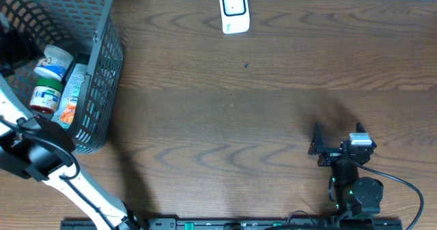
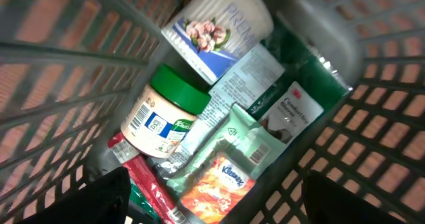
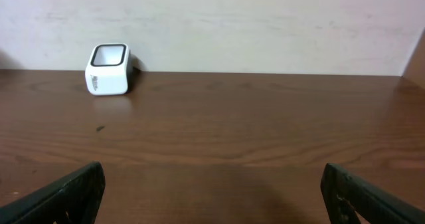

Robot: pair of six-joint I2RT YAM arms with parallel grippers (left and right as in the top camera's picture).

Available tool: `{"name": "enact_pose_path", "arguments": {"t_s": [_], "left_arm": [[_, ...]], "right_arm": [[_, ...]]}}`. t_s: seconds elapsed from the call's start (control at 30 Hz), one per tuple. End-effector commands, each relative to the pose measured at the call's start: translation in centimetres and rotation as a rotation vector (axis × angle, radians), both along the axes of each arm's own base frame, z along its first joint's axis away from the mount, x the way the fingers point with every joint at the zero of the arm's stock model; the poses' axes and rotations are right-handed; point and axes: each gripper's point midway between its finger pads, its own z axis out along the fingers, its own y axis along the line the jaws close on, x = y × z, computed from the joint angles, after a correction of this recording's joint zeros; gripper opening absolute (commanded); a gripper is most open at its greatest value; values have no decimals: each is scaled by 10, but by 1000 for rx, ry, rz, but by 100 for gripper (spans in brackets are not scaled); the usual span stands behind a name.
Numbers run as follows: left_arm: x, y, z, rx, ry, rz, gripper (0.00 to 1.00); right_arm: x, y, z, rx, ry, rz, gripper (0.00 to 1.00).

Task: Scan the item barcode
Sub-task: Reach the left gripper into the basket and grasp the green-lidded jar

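Observation:
Several items lie in the grey basket (image 1: 102, 66): a green-lidded jar (image 2: 166, 111) with a barcode on its side, a white tub with a blue label (image 2: 216, 24), an orange Kleenex pack (image 2: 216, 184) and a red packet (image 2: 149, 187). My left gripper (image 2: 222, 201) hangs open above them, holding nothing, its dark fingers wide on either side of the Kleenex pack. The white scanner (image 1: 234, 10) stands at the table's far edge; it also shows in the right wrist view as the scanner (image 3: 108, 69). My right gripper (image 1: 338, 138) rests open and empty near the front right.
The basket's mesh walls (image 2: 73, 58) close in around the left gripper on both sides. The left arm (image 1: 75, 182) runs along the front left of the brown wooden table (image 1: 239, 107). A pale wall (image 3: 265, 24) stands behind the scanner.

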Motion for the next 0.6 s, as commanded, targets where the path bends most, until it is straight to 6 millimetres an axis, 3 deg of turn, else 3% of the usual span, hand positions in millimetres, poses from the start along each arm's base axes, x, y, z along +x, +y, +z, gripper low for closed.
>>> {"name": "enact_pose_path", "arguments": {"t_s": [0.0, 0.57], "left_arm": [[-12, 14, -27, 39, 110, 36, 84], [-19, 21, -134, 36, 228, -26, 84]], "right_arm": [[0, -2, 0, -11, 0, -5, 99], [0, -2, 0, -11, 0, -5, 99]]}}
